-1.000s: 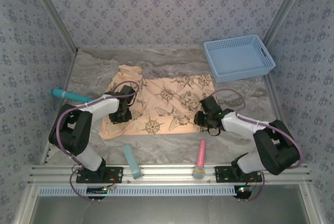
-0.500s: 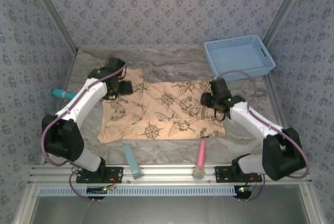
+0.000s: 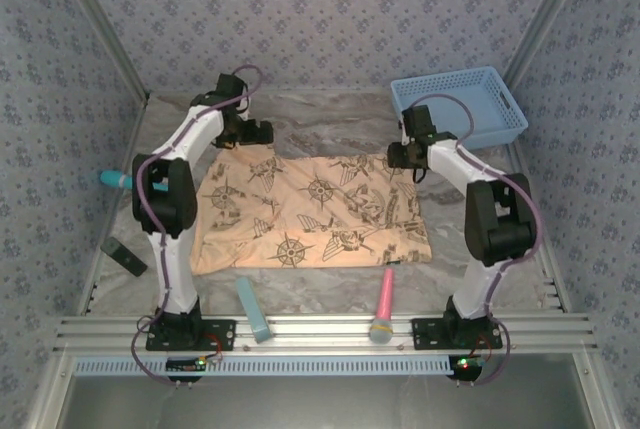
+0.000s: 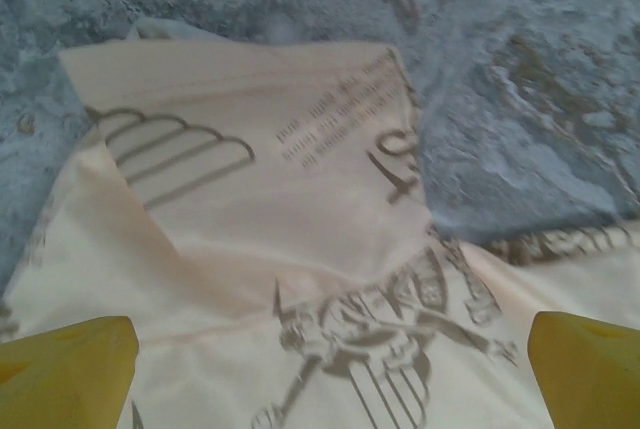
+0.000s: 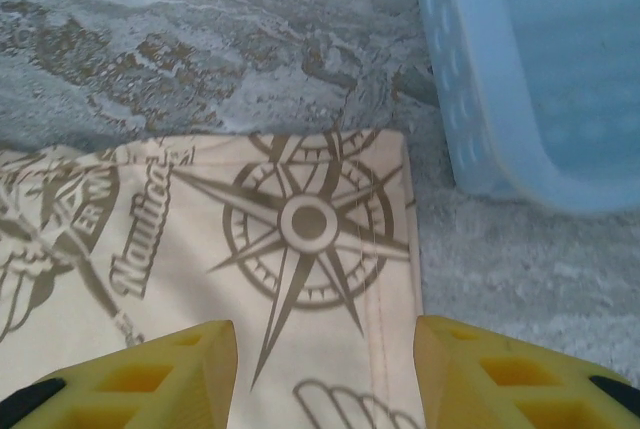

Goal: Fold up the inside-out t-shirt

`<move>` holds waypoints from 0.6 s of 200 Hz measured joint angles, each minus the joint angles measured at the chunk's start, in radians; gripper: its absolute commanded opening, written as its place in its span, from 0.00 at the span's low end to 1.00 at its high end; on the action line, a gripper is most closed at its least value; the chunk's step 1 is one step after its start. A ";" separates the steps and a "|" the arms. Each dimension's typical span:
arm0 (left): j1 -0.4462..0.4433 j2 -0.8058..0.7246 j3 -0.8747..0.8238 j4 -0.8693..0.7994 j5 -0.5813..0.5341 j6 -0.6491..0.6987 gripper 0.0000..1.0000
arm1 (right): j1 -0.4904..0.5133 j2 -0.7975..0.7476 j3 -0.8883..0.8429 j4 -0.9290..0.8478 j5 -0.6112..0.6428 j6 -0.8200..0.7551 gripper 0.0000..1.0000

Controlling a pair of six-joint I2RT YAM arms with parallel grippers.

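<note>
Marbled tabletop (image 3: 330,119) carries the inside-out t-shirt (image 3: 310,211) spread flat at its middle, the left gripper (image 4: 330,344) gaping wide above one far corner and the right gripper (image 5: 325,349), apparently released too, above the other, probably leaving the cloth smoothed for folding.

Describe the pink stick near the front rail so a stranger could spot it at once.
Start at the peach t-shirt spread on the marbled table. Just off its near right corner, by the metal rail, lies the pink stick. Its neighbour along the rail, a block further left, is light blue.
</note>
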 measured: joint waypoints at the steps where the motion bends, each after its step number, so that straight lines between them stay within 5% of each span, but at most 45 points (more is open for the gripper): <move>1: 0.003 0.007 0.009 -0.001 0.004 0.001 1.00 | 0.000 0.005 0.006 -0.005 0.000 0.000 0.53; 57: 0.082 0.268 0.380 -0.066 0.056 0.022 1.00 | 0.011 0.151 0.215 -0.174 0.023 -0.069 0.54; 79: 0.088 0.361 0.515 -0.119 0.081 0.026 0.89 | 0.011 0.219 0.298 -0.230 0.039 -0.090 0.55; 120: 0.093 0.485 0.620 -0.215 0.170 0.041 0.83 | 0.011 0.305 0.360 -0.314 0.053 -0.105 0.58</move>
